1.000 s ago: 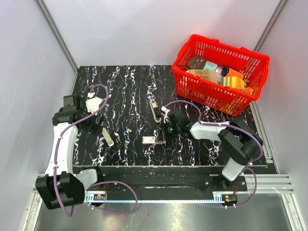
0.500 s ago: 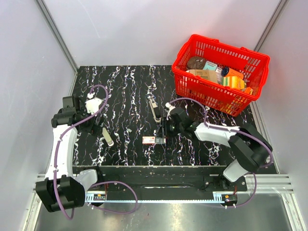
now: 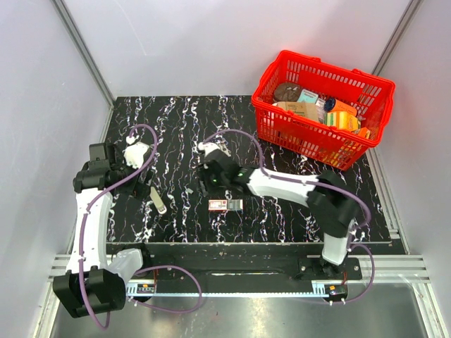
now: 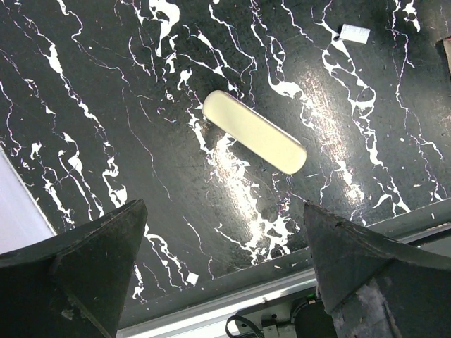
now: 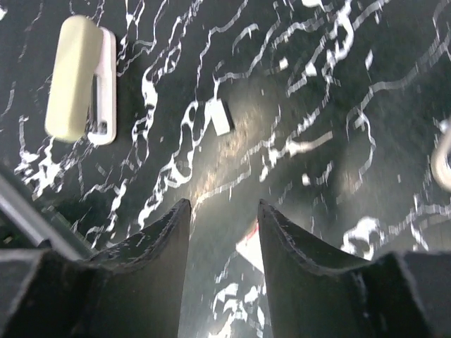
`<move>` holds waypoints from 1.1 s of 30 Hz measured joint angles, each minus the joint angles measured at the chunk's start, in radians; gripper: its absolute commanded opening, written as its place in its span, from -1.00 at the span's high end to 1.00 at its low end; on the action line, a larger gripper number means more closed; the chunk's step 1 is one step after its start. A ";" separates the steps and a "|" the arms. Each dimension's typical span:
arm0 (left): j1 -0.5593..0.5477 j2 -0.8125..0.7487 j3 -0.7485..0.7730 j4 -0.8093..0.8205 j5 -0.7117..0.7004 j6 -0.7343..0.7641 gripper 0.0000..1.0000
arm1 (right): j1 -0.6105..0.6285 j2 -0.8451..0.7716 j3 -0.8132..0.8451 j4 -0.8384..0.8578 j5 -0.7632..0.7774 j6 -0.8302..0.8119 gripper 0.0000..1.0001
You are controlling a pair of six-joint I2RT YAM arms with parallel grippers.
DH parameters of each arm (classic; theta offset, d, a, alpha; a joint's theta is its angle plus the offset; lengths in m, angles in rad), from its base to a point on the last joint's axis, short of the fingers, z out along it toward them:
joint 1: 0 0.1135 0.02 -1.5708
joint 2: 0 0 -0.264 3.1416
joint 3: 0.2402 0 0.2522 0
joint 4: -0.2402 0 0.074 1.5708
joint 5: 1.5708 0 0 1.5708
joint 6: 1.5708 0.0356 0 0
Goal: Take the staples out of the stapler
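Stapler (image 3: 223, 146) mostly hidden behind right arm. Right gripper (image 5: 222, 208) partly apart, holding nothing; cream piece (image 5: 74, 77) at 10 o'clock in its wrist view. Left gripper (image 4: 224, 208) wide, empty.

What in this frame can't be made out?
- Stapler: top view, the right arm covers most of it; staples inside unseen.
- Grey bit beside the small box: top view, too small to identify.
- Metal piece: right wrist view, cut by the right edge, blurred.
- Box print: too small from above; right gripper hides most up close.
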 measured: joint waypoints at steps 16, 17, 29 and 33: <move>0.003 0.017 0.000 0.002 0.004 -0.013 -0.98 | 0.062 0.371 0.314 -0.055 0.106 -0.221 -0.12; 0.004 0.018 0.000 0.002 0.004 -0.014 -0.98 | 0.064 0.379 0.322 -0.055 0.110 -0.229 -0.12; 0.007 0.018 0.000 0.002 0.003 -0.014 -0.98 | 0.071 0.453 0.410 -0.070 0.164 -0.309 0.28; 0.010 0.018 0.000 0.002 0.003 -0.014 -0.98 | 0.075 0.453 0.410 -0.070 0.164 -0.315 0.54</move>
